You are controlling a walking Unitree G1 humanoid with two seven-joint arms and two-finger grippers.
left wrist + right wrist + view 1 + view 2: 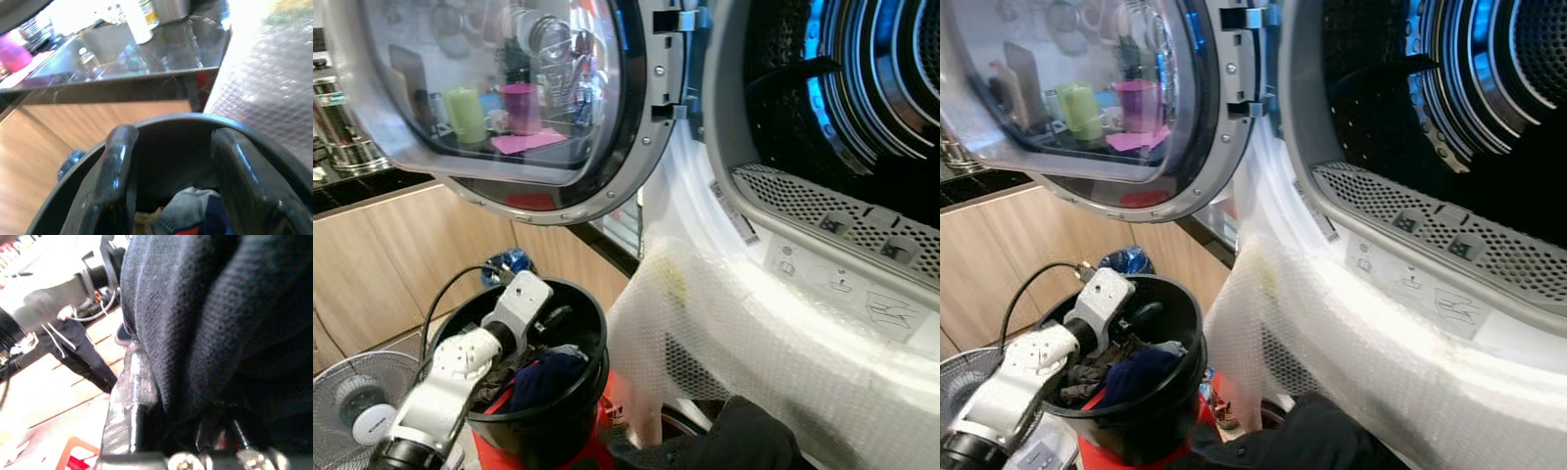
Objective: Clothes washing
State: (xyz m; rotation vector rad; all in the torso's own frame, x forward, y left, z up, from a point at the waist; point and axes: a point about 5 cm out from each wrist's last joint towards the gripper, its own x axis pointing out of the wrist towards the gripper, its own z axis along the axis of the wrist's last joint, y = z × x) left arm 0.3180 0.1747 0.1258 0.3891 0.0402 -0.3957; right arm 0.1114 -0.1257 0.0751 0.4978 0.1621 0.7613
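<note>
my left gripper [171, 181] is spread open inside the near-left black bucket [573, 411]; the clothes [543, 377] look soft and light, so i should pinch a top fold. right gripper: i cannot tell.

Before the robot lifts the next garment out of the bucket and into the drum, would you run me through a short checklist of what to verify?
1. Washer door swung open, drum mouth free: ok.
2. Left gripper inside the black bucket, fingers apart above the clothes: ok.
3. Left gripper closed on a garment: not ok, nothing between its fingers.
4. Right gripper free for work: cannot tell; the right wrist view shows dark fabric pressed against the camera.
5. Bubble wrap hanging over the washer front, out of the lifting path: cannot tell.
</note>
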